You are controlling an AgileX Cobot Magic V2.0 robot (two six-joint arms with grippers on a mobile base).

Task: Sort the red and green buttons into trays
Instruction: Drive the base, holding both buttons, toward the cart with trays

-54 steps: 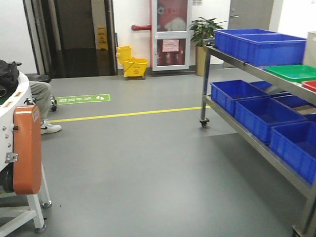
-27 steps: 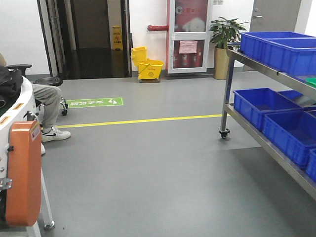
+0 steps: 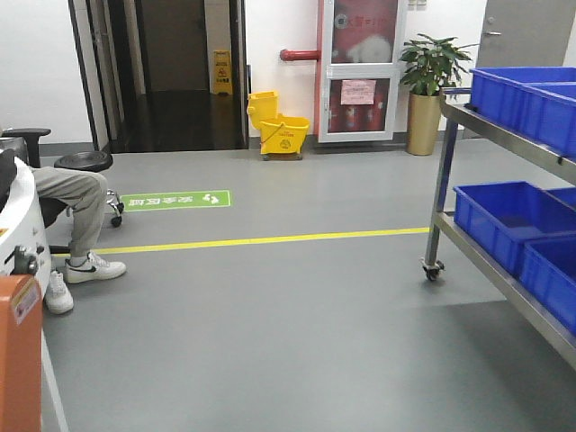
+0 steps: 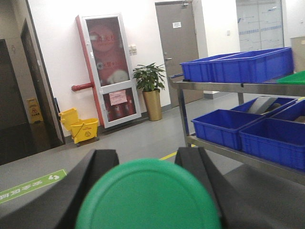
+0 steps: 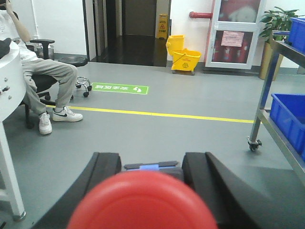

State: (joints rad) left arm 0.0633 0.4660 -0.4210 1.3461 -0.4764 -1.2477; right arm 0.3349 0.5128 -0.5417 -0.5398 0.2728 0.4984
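In the left wrist view my left gripper (image 4: pixel 146 168) is shut on the green button (image 4: pixel 148 200), whose round cap fills the lower frame between the two black fingers (image 4: pixel 97 167). In the right wrist view my right gripper (image 5: pixel 152 168) is shut on the red button (image 5: pixel 142 204), its glossy cap between the black fingers (image 5: pixel 202 168). A corner of the green tray (image 4: pixel 291 78) shows on the cart's top shelf at the far right of the left wrist view. The red tray is out of view. Neither gripper shows in the front view.
A steel wheeled cart (image 3: pixel 443 189) with deep blue crates (image 3: pixel 504 216) stands at the right. A seated person (image 3: pixel 76 202) on a chair is at the left, beside a white and orange machine (image 3: pixel 18 351). A yellow mop bucket (image 3: pixel 279 135) and a potted plant (image 3: pixel 430 90) stand by the far wall.
The front view has swung to the left: the cart has slid toward the right edge, the green and red trays have left that view, and the seated person has come further in.
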